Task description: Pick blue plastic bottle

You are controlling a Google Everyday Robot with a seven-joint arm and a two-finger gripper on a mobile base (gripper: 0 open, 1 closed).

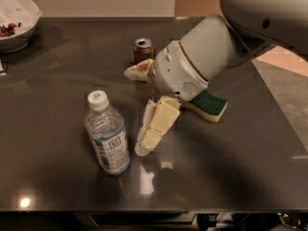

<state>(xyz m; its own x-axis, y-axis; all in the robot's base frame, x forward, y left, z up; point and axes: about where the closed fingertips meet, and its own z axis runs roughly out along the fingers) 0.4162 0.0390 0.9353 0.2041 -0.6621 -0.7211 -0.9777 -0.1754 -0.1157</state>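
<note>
The blue plastic bottle (pixel 107 134), clear with a white cap and a blue-and-white label, stands upright on the dark table (pixel 57 81) at the front left of middle. My gripper (pixel 133 112) is open and empty, just right of the bottle and a little above the table. One cream finger (pixel 155 126) points down toward the table beside the bottle. The other finger (pixel 138 71) reaches out left in front of the brown drink can (pixel 143 49). The gripper is close to the bottle but apart from it.
A green-and-yellow sponge (pixel 209 105) lies right of the gripper, partly under the arm. A white bowl (pixel 15 20) with food sits at the far left corner. The table's front edge runs along the bottom.
</note>
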